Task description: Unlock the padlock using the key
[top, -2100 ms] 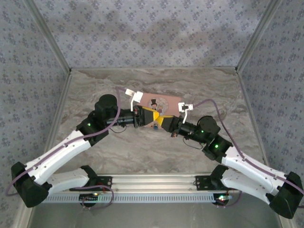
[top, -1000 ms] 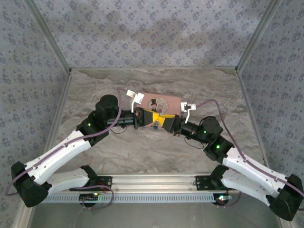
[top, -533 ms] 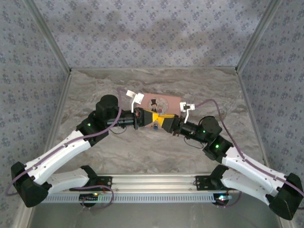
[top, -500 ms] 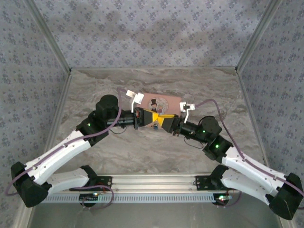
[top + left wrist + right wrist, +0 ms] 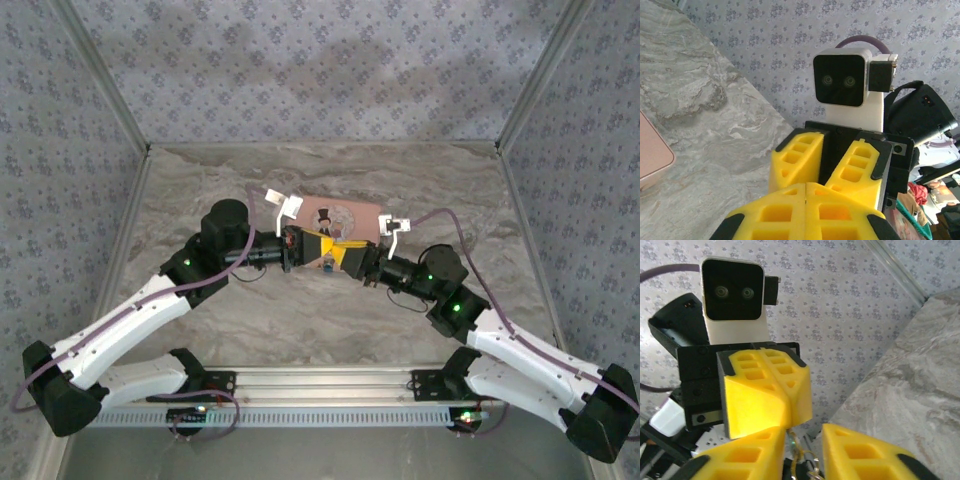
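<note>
My two grippers meet tip to tip above the middle of the table. The left gripper (image 5: 328, 247) (image 5: 806, 186) is shut; a thin wire key ring (image 5: 799, 450) with a yellow thread hangs out of its closed tips, and the key is hidden between the fingers. The right gripper (image 5: 347, 257) (image 5: 805, 432) is open, its fingers on either side of the ring. Low between them hangs a small dark-grey, silvery piece (image 5: 808, 468), apparently the padlock, partly cut off. From above, a tiny bluish bit (image 5: 328, 265) dangles under the tips.
A pink tin (image 5: 345, 216) with a cartoon couple lies flat just behind the grippers; its corner (image 5: 652, 155) shows in the left wrist view. Patterned walls close in the marble tabletop (image 5: 330, 310) on three sides. The arm bases sit at the near edge.
The right gripper has stayed in place and opened its fingers at the left's tips. In the last half second nothing visibly moves.
</note>
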`<state>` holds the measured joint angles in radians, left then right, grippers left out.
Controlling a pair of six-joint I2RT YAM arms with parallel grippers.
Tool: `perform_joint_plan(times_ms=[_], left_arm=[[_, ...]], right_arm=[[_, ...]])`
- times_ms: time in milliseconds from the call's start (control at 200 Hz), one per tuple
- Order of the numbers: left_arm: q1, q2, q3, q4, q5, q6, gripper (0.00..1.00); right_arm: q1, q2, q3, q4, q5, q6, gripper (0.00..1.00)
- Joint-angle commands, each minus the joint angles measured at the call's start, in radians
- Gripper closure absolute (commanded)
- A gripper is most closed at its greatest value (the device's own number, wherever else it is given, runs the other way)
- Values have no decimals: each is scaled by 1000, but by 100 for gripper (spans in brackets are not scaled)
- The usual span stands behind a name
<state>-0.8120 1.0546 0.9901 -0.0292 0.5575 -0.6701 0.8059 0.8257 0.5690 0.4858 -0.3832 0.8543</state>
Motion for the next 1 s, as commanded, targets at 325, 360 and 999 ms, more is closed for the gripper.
perform_joint_plan(times_ms=[325, 360, 999], left_arm=[[-6, -5, 42, 9, -15, 23, 100], [-6, -5, 41, 9, -16, 23, 100], [-6, -10, 34, 26, 14, 8, 100]], right_arm=[[19, -1, -4, 56, -69, -8, 70], [18, -3, -4, 55, -66, -9, 71], [10, -62, -20, 0, -9, -61, 100]])
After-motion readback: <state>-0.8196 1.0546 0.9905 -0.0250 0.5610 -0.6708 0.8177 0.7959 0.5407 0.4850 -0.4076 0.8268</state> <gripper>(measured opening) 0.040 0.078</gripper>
